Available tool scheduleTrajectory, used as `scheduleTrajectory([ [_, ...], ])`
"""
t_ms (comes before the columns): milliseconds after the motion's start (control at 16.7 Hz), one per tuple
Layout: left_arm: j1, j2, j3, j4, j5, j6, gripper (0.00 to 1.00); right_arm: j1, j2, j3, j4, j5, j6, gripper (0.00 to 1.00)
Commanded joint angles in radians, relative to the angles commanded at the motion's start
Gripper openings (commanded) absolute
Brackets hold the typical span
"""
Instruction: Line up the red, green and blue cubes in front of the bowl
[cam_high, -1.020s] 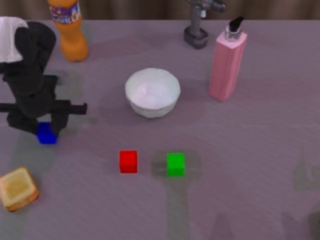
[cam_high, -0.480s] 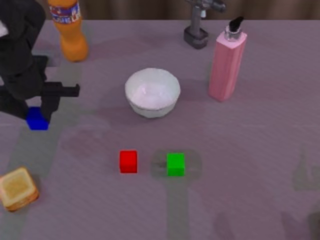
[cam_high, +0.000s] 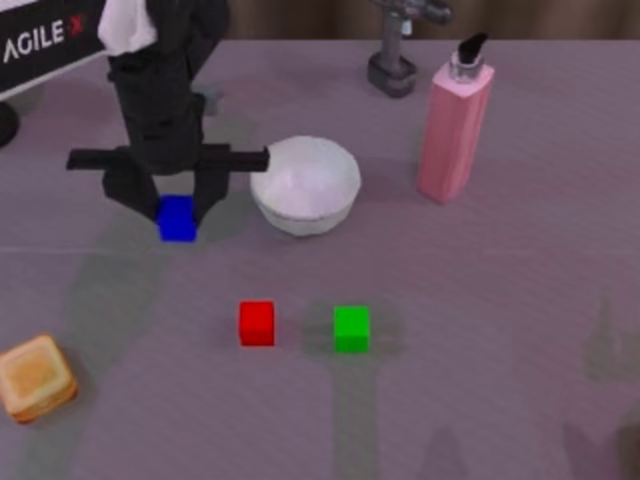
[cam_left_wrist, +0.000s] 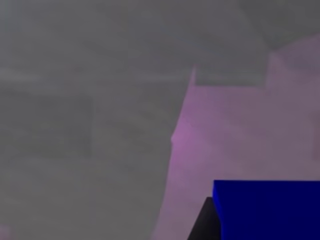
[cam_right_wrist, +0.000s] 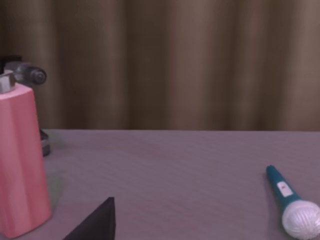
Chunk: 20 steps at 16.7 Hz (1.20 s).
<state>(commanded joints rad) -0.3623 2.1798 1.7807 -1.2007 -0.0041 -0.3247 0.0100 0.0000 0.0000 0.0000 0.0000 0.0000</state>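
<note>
Two cubes, red cube (cam_high: 256, 323) and green cube (cam_high: 351, 328), sat side by side near of the bowl (cam_high: 305, 185). Left gripper (cam_high: 177, 208) clasped the blue cube (cam_high: 177, 218) left of the bowl; next, placing it in that row.

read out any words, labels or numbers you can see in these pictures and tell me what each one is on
"AGILE", then a red mark that cannot be made out: on the white panel of the left arm, at the top view's upper left.
Microphone: a small white patch on its handle, too small to read.
Nothing else bears readable text.
</note>
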Motion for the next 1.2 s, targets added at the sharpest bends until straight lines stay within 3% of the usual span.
scheduleTrajectory([
  [420,-0.374,0.287,0.575,-0.241,-0.003,-0.395,0.0,0.0,0.0,0.0,0.0,0.0,0.0,1.0],
  [600,-0.489,0.363,0.717,-0.307,-0.006,-0.516,0.0,0.0,0.0,0.0,0.0,0.0,0.0,1.0],
  [780,-0.533,0.39,0.765,-0.331,-0.007,-0.562,0.0,0.0,0.0,0.0,0.0,0.0,0.0,1.0],
  [1200,-0.53,0.378,0.722,-0.289,-0.007,-0.558,0.0,0.0,0.0,0.0,0.0,0.0,0.0,1.0],
])
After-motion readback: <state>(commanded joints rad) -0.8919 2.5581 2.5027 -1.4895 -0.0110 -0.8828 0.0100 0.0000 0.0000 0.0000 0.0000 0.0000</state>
